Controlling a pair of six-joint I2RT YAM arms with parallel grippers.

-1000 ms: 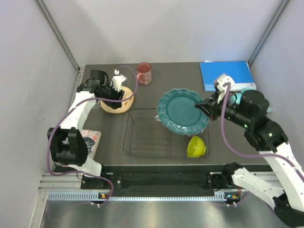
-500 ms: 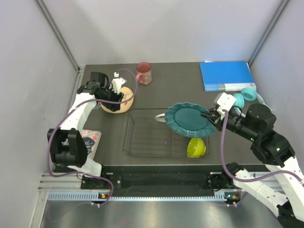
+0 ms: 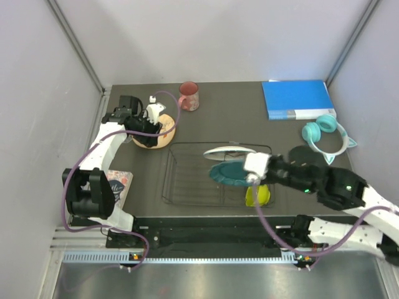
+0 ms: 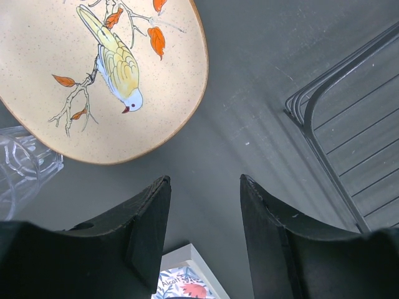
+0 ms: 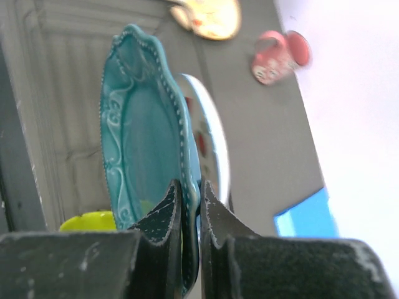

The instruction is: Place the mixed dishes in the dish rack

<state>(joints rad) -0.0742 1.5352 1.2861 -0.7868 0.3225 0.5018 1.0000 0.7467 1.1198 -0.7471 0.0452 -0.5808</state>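
My right gripper [image 3: 252, 167] is shut on the rim of the teal scalloped plate [image 3: 229, 174], holding it edge-up over the black wire dish rack [image 3: 184, 182]. A white plate with red marks [image 3: 229, 151] stands in the rack just behind it. In the right wrist view the teal plate [image 5: 140, 131] sits between my fingers [image 5: 163, 215], with the white plate [image 5: 212, 146] beyond. My left gripper [image 4: 204, 180] is open and hovers by the cream-yellow bird plate [image 4: 100, 68]. A clear glass [image 4: 22, 171] is beside that plate. The lime-green bowl [image 3: 259, 195] sits in the rack and the pink-red mug [image 3: 189, 96] rests on the table.
A blue binder [image 3: 298, 98] lies at the back right, with teal cat-ear headphones [image 3: 325, 132] in front of it. A floral book [image 3: 118, 184] lies at the left near my left arm's base. The enclosure walls stand close on both sides.
My right arm has swung down and left, tipping the teal plate from flat to on edge low over the rack beside the white plate. The left gripper barely moved.
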